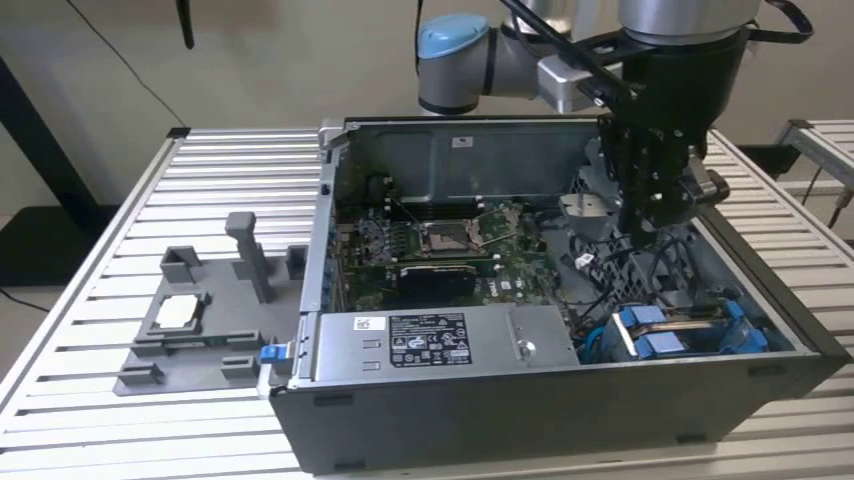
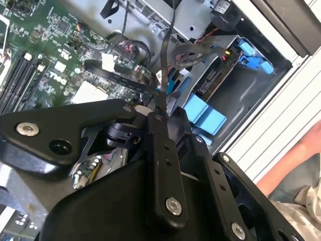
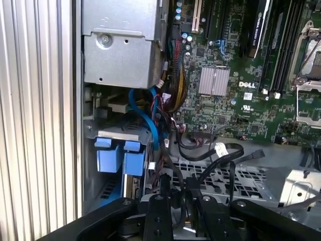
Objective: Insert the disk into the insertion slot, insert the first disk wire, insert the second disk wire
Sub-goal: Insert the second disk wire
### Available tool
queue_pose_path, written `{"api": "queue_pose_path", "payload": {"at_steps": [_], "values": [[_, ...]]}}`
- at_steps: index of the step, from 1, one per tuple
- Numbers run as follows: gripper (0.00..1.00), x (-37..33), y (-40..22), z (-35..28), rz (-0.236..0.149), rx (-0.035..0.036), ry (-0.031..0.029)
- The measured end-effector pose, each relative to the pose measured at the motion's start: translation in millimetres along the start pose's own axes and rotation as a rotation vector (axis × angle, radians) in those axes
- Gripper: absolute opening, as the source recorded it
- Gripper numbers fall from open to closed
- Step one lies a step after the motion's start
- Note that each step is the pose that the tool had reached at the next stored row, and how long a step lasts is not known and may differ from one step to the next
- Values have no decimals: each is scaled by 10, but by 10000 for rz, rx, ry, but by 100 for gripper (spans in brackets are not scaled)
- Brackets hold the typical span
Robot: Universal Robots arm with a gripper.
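Black-fingered gripper is part open around a thin black wire, apparently to steer its plug, near the blue-framed silver-grey disk seated in the grey metal insertion slot

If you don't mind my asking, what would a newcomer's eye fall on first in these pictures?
The black gripper hangs inside the open computer case, at the exterior view's right, among black cables. Nearer the camera, the disk, in its bright blue frame, stands out in the case's corner, right of the grey power supply.
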State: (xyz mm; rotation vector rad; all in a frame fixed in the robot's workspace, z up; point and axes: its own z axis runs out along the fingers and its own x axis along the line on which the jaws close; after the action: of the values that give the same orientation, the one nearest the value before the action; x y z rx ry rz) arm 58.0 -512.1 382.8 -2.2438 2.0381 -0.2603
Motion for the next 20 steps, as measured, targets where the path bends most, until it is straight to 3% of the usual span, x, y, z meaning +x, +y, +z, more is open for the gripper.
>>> {"api": "queue_pose_path", "payload": {"at_steps": [4,6,13,14,20], "values": [[27,-4,11,8,-104,165,96],[27,-6,17,10,-141,219,116],[25,-9,35,10,-159,248,140],[18,-10,35,10,-159,247,141],[18,0,37,11,-158,247,147]]}}
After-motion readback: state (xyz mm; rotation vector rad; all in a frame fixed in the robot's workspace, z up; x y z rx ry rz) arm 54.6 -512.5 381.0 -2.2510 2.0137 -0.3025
